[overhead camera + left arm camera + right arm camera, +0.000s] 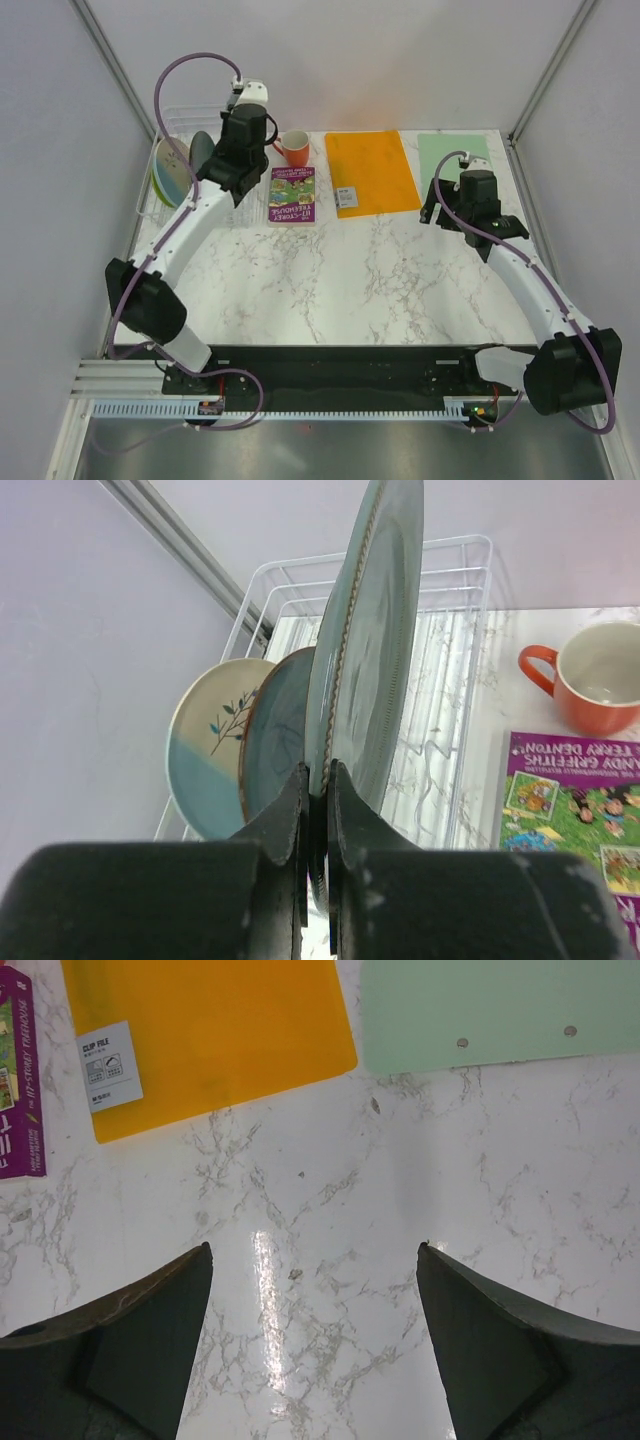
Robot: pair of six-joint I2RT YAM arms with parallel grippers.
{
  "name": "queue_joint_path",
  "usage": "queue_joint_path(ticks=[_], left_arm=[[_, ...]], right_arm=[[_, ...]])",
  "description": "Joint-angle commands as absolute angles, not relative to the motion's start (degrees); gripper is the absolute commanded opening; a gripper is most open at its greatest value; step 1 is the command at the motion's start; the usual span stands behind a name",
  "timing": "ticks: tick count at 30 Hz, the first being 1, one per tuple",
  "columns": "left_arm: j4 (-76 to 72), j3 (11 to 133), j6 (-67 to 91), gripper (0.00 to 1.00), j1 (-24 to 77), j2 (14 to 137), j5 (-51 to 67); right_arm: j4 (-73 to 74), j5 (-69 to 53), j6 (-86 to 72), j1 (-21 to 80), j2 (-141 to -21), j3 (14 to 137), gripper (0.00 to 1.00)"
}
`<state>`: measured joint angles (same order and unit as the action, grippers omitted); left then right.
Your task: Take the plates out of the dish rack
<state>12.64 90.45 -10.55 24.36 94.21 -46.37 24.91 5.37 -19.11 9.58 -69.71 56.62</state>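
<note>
Pinching grey-green plate (375, 630) rim between clamped left gripper (318, 780) jaws, plate upright above dish rack (455, 580). Next, likely: carry it away from rack. Right gripper (315, 1260) gaping wide, empty.

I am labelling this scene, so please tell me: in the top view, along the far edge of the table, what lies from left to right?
Dish rack → orange mug → orange clip file → light green mat.
</note>
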Motion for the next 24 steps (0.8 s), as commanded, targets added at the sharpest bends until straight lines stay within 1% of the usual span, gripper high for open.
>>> queue_joint_path(ticks=[1, 2, 3, 5, 6, 7, 8, 10, 11, 13, 14, 15, 16, 17, 20, 24], left_arm=[[17.2, 96.0, -6.8, 0.02, 26.3, 82.5, -43.3], [22.4, 95.5, -1.0, 0.02, 26.3, 78.8, -35.7], [24.1, 93.7, 2.6, 0.02, 26.3, 76.9, -31.5], [25.8, 91.0, 10.1, 0.02, 26.3, 71.6, -24.1], [25.8, 88.2, 12.5, 0.02, 26.3, 69.9, -17.9], [25.8, 86.8, 17.0, 0.02, 26.2, 68.7, -14.8], [25.3, 84.3, 18.9, 0.02, 26.2, 67.8, -8.1], [23.6, 81.1, 24.9, 0.02, 26.3, 65.5, -2.0], [21.8, 77.1, 26.6, 0.02, 26.2, 64.7, 3.3], [15.6, 72.6, 32.2, 0.02, 26.2, 62.9, 7.7], [13.7, 68.2, 34.1, 0.02, 26.3, 62.5, 11.1], [8.4, 65.8, 35.9, 0.02, 26.2, 62.0, 12.8], [6.1, 63.5, 39.7, 0.02, 26.3, 61.3, 14.2], [4.1, 59.4, 41.5, 0.02, 26.3, 61.0, 16.5], [-3.0, 53.2, 46.6, 0.02, 26.3, 61.0, 19.3], [-10.4, 47.6, 51.1, 0.02, 26.3, 60.5, 21.9]], right_arm=[[24.2, 1.3, -19.5, 9.5, -66.4, 59.1, 0.9], [23.8, 0.6, -19.8, 9.6, -65.7, 59.2, 0.9], [22.8, -2.2, -19.8, 9.5, -65.4, 59.2, 0.91], [21.5, -3.9, -20.8, 9.5, -64.1, 58.5, 0.91], [20.7, -5.7, -21.3, 9.5, -63.8, 58.4, 0.92], [20.2, -6.8, -22.1, 9.6, -63.1, 58.0, 0.92], [19.9, -8.2, -22.6, 9.5, -62.8, 57.8, 0.92], [18.6, -12.5, -24.6, 9.5, -62.1, 57.0, 0.92], [17.8, -14.0, -25.4, 9.6, -61.7, 56.6, 0.92], [15.3, -19.1, -27.1, 9.5, -60.6, 54.8, 0.91], [14.2, -20.7, -29.0, 9.5, -60.0, 54.0, 0.91], [12.0, -22.4, -30.0, 9.5, -59.5, 53.0, 0.91], [11.1, -24.3, -31.0, 9.5, -58.3, 51.3, 0.9], [9.7, -25.2, -32.2, 9.6, -57.7, 50.5, 0.91], [8.4, -26.6, -33.6, 9.5, -55.2, 47.4, 0.91], [8.3, -27.2, -34.0, 9.6, -53.4, 43.6, 0.91]])
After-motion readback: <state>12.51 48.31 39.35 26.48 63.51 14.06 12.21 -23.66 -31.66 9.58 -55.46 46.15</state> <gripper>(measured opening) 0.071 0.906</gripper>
